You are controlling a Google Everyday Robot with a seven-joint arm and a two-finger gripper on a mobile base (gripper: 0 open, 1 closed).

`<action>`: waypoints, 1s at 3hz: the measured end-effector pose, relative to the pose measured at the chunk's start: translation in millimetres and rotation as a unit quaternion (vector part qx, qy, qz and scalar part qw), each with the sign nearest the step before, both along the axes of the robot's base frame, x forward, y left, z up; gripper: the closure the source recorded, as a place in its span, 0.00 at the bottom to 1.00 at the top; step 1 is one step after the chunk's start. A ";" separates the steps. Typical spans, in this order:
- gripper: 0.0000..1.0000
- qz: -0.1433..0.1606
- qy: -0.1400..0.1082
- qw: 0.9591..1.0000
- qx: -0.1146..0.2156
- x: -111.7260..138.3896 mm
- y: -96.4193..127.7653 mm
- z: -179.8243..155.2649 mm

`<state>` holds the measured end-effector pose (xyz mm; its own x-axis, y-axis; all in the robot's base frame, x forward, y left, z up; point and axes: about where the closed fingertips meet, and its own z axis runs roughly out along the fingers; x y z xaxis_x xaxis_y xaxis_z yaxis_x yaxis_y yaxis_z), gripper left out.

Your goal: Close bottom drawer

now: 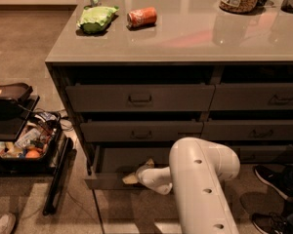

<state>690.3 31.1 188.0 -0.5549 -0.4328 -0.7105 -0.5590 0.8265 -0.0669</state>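
Gripper (138, 172) at the top front edge of the bottom drawer (103, 182), grip state not discernible, drawer pulled out, shallow, dark grey-brown, low flat front, middle drawer (141, 130) directly above, countertop (185, 38) higher up.

Dark grey-brown, plain and unpatterned, on the bottom drawer (105, 181). Pale glossy grey on the table (195, 40), with a bright green bag (95, 19) and an orange-red can (142, 17) there. White with small dark dots along the arm (200, 179). White and tan at the jaws, low at the bottom drawer's front edge. Dull brown on the floor (24, 38).
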 end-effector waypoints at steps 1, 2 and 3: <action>0.33 0.000 0.000 1.000 0.000 0.0 0.0 0.0; 0.56 0.000 0.000 1.000 0.000 0.0 0.0 0.0; 0.84 0.000 0.000 1.000 0.000 0.0 0.1 0.0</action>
